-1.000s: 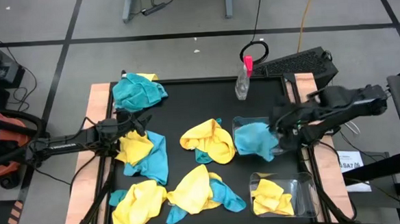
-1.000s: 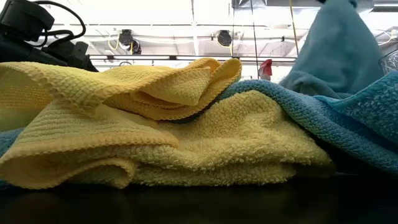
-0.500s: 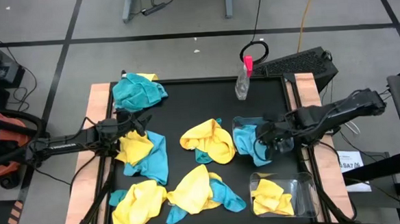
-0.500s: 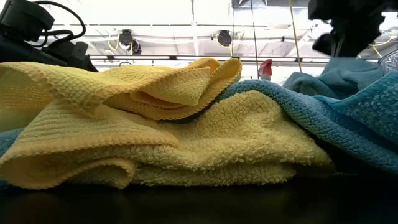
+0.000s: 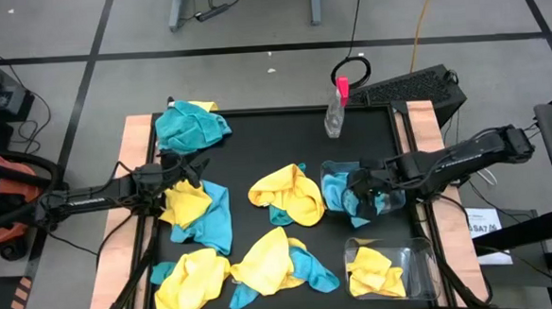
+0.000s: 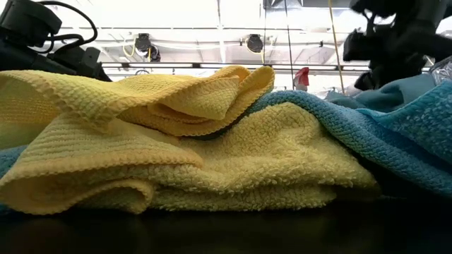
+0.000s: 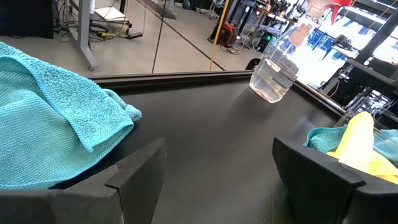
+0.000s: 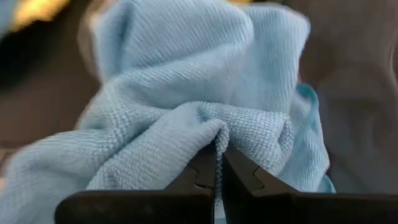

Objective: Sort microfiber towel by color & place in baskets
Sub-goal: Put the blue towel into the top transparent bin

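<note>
The blue towel [image 8: 186,93] was pinched between the right gripper's [image 8: 216,163] jaws, inside the basket [image 5: 336,170]. The left gripper's [image 7: 214,168] jaws stood spread above the surface [image 7: 211,118].

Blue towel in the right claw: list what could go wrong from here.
1. The right claw is shut on the blue towel down in the upper clear basket. If it lifts before opening, the towel may come back out.
2. Part of the towel drapes over the basket's rim, so it could slide onto the table.
3. The light basket may shift or tip if the claw drags the cloth sideways.
</note>
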You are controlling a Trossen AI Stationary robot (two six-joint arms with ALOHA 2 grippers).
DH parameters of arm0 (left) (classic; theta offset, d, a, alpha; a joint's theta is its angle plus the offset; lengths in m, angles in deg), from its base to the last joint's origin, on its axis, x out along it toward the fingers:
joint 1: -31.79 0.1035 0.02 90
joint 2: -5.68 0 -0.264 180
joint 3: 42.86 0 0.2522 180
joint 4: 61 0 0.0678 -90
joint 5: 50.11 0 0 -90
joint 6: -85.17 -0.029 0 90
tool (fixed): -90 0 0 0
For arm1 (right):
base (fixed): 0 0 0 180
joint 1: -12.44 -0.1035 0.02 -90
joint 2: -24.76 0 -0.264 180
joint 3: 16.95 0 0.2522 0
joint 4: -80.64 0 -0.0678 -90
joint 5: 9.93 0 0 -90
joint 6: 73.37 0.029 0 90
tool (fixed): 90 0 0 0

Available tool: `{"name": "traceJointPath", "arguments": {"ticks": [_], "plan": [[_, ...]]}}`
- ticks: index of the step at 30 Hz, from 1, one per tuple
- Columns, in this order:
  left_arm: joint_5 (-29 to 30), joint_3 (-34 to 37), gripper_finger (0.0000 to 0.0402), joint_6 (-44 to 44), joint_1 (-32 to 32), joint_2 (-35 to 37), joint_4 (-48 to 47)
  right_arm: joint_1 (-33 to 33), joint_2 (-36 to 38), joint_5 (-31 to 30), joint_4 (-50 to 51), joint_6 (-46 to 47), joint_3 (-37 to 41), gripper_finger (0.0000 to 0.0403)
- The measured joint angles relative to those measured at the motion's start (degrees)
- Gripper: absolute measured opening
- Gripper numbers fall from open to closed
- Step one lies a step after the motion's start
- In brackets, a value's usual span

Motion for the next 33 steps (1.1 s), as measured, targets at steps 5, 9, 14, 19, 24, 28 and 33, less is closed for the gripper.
{"name": "traceJointPath", "arguments": {"ticks": [5, 9, 14, 19, 24, 28, 33], "plan": [[0.0, 0.0, 0.0299, 0.0, 0.0, 0.0, 0.0, 1.9, -2.0, 1.0, -1.3, 0.7, 2.8, 0.0], [0.0, 0.0, 0.0299, 0.0, 0.0, 0.0, 0.0, 3.3, -4.6, 1.8, -1.8, 0.9, 3.7, 0.0], [0.0, 0.0, 0.0299, 0.0, 0.0, 0.0, 0.0, 4.5, -6.3, 2.5, -1.8, 0.8, 3.7, 0.0005], [0.0, 0.0, 0.0299, 0.0, 0.0, 0.0, 0.0, 5.2, -5.1, 4.5, 0.1, 0.5, 2.5, 0.0031], [0.0, 0.0, 0.0299, 0.0, 0.0, 0.0, 0.0, 5.2, -2.6, 4.4, 4.2, -0.3, -1.6, 0.0082], [0.0, 0.0, 0.0299, 0.0, 0.0, 0.0, 0.0, 5.2, -1.3, 3.7, 8.9, -0.9, -6.5, 0.0128], [0.0, 0.0, 0.0299, 0.0, 0.0, 0.0, 0.0, 5.2, -1.1, 1.4, 16.1, -1.1, -13.1, 0.0165]]}}
